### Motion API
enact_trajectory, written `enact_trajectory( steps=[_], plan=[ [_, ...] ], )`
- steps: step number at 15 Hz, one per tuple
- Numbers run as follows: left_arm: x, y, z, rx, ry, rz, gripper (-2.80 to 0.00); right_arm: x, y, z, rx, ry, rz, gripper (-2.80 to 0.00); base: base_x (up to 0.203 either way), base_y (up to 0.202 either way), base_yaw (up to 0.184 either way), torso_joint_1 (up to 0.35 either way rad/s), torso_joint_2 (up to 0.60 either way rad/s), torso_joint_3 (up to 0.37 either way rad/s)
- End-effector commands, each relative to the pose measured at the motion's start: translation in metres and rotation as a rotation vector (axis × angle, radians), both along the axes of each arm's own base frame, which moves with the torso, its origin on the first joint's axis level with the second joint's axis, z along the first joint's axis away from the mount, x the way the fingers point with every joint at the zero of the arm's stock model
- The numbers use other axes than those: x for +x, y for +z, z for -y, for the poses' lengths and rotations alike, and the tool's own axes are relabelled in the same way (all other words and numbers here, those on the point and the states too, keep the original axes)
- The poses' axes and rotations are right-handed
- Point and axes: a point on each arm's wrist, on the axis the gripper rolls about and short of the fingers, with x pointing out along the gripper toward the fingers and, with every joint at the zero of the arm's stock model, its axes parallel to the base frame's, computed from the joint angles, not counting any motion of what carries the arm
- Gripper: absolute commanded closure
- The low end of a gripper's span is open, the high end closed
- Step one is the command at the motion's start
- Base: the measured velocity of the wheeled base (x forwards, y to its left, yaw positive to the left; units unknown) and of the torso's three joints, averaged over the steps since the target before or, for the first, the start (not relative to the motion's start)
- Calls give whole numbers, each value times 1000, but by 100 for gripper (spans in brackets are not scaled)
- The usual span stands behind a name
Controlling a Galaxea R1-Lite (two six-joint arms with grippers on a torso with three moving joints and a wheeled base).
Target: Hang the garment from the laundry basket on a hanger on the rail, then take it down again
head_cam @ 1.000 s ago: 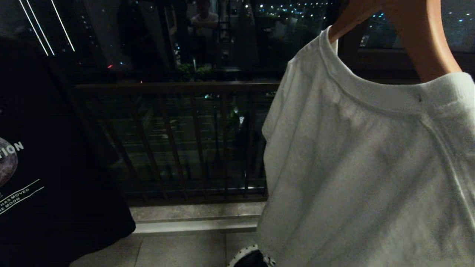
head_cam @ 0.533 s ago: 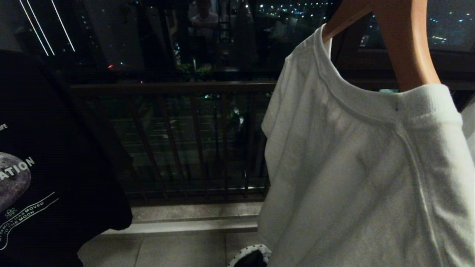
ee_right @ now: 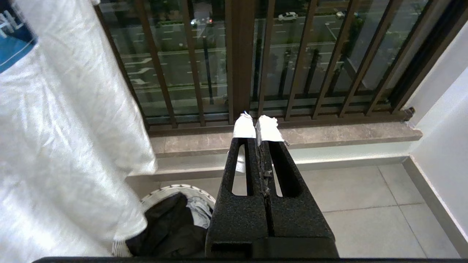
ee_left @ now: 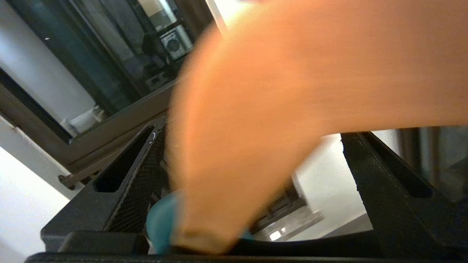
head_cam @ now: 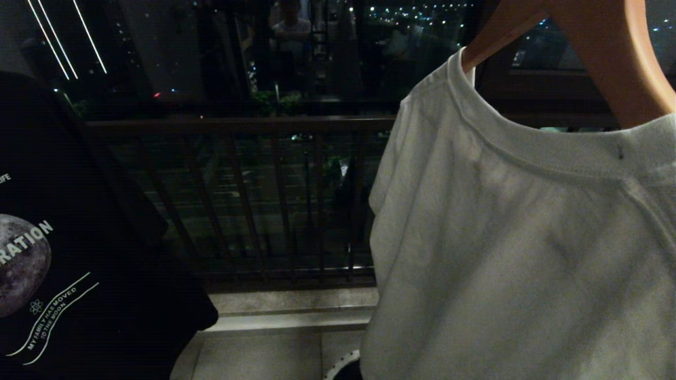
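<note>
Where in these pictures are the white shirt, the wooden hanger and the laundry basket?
white shirt (head_cam: 501, 253): head view, on the broad cloth below the collar.
wooden hanger (head_cam: 618, 58): head view, on the arm sloping down into the collar.
laundry basket (ee_right: 161, 191): right wrist view, on the pale rim, beside the dark clothes inside.

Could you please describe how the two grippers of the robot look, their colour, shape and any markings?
Both are black with a rough, grainy surface. The left gripper has two long flat fingers, each pierced by a long slot. The right gripper has the same slotted black fingers, and its tips are wrapped in white tape. No cables or printed markings show.
</note>
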Motion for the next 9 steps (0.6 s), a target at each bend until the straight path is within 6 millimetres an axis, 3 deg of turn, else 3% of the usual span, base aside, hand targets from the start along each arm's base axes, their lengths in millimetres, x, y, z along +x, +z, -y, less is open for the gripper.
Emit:
enact_trajectory(
  steps=[1,5,9],
  plan=[
    [-18,5,6,11,-3,39,-280,0,0,0,0,-1,0,0,0,0,0,0,0,0],
    [-36,3,18,8,-52,24,-280,0,0,0,1,-1,1,0,0,0,0,0,0,0],
    [-37,-2,28,5,-139,11,-280,0,0,0,1,0,0,0,0,0,0,0,0,0]
  ],
)
